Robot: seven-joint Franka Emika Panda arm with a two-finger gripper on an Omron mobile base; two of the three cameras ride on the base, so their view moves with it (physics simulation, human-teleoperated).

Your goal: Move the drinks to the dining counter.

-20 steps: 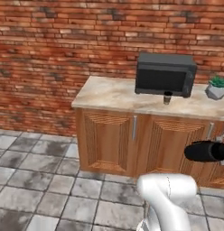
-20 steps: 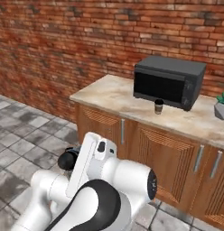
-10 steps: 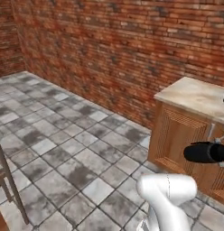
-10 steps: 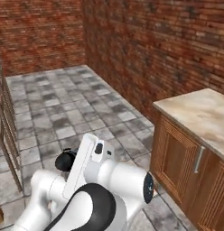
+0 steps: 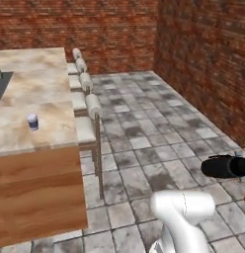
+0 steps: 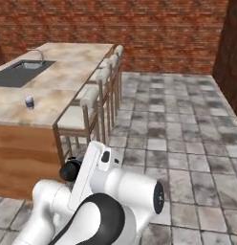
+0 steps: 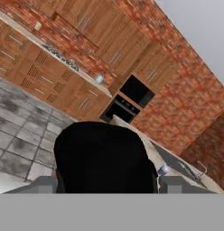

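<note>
**Black bottle in the jaws, one cup on the dining counter**

Black bottle (image 7: 105, 155) sits closest of all. In the hand view it stands as a broad dark cylinder right between the two grey finger tips (image 7: 41, 184). The jaws are closed on its sides, one tip against each flank. Its surface is plain black, and I can make out no label or lettering on it. From the left base view a black cylinder (image 5: 224, 167) lies level at the far right, above the grey tiled floor (image 5: 144, 143).

Past the arm, four padded stools (image 6: 89, 98) stand in a row along the right side of the dining counter (image 6: 72, 62). On its beige marble tabletop stands one small white cup with a dark-blue band (image 6: 29, 102). The cup is upright near the wood-fronted end and well apart from the bottle and the jaws. Anything printed on the band is too small to read.

Further along the same tabletop are a dark inset sink (image 6: 21, 72) and one faucet (image 6: 38, 51). A red brick wall (image 6: 139, 28) closes the room behind.
</note>
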